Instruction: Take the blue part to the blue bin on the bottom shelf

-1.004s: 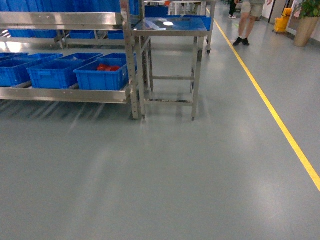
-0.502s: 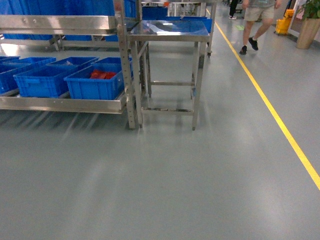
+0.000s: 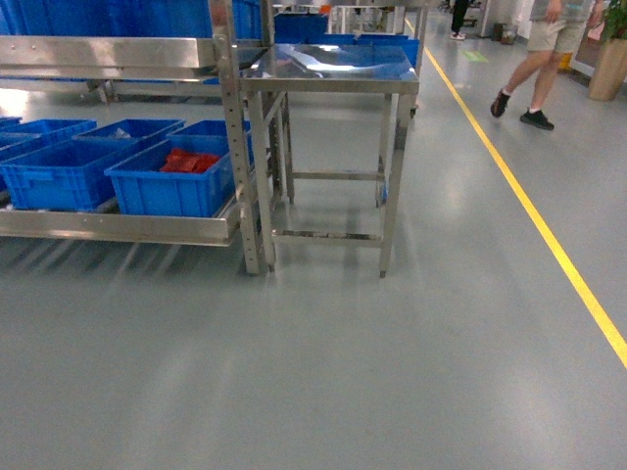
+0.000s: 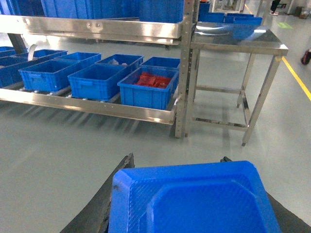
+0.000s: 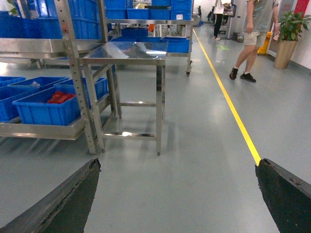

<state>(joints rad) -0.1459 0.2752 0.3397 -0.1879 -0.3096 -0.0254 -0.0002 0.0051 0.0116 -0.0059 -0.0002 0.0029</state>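
Note:
The blue part (image 4: 194, 199), a boxy blue block with a raised panel, fills the bottom of the left wrist view, and my left gripper (image 4: 177, 160) is shut on it with a dark finger on each side. My right gripper (image 5: 177, 164) is open over bare floor with nothing in it. Neither gripper shows in the head view. The bottom shelf (image 3: 118, 225) of the steel rack carries several blue crates. An empty blue bin (image 4: 97, 80) stands there beside the crate of red packets (image 4: 148, 87), well ahead of the left gripper.
A steel table (image 3: 328, 69) stands right of the rack post (image 3: 235, 147). A yellow floor line (image 3: 549, 245) runs along the right. A person (image 3: 539, 59) walks across the far aisle near a potted plant (image 5: 286, 34). More blue crates sit on the upper shelf (image 4: 97, 26).
The rack's crates have slid left in the head view, and the rack and table sit lower and look larger. The person has walked to the right.

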